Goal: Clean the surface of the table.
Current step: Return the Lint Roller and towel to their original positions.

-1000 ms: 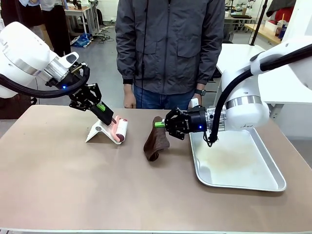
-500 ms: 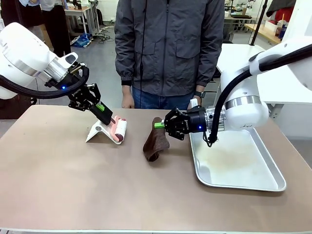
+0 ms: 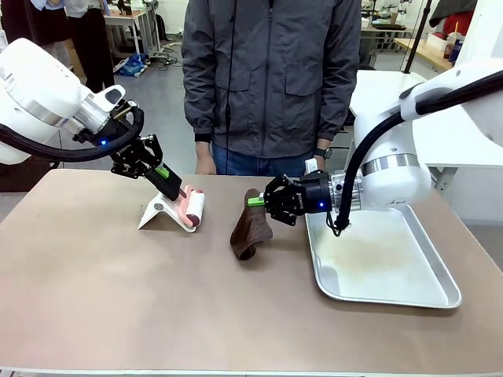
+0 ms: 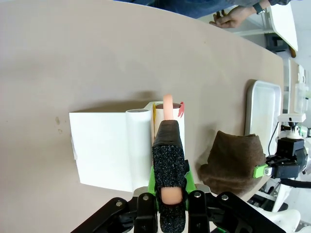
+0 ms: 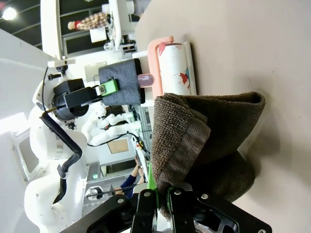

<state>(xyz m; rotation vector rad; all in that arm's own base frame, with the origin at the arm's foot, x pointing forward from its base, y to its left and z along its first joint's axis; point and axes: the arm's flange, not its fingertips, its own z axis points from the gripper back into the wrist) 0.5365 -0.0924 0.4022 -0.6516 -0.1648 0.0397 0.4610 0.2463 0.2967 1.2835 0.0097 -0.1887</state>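
The tan-brown table spans the front view. A lint roller with a white roll and pink handle rests against a white folded sheet. My left gripper is shut on the roller's handle. In the left wrist view the roll lies just past my left gripper. My right gripper is shut on the top of a brown cloth, whose lower end touches the table. The cloth hangs from my right gripper in the right wrist view.
A shallow silver tray lies on the table's right side, under my right arm. A person in a grey jacket stands at the far edge, one hand near the table. The near half of the table is bare.
My right gripper and the brown cloth have stayed still. The left gripper and lint roller have stayed where they were.
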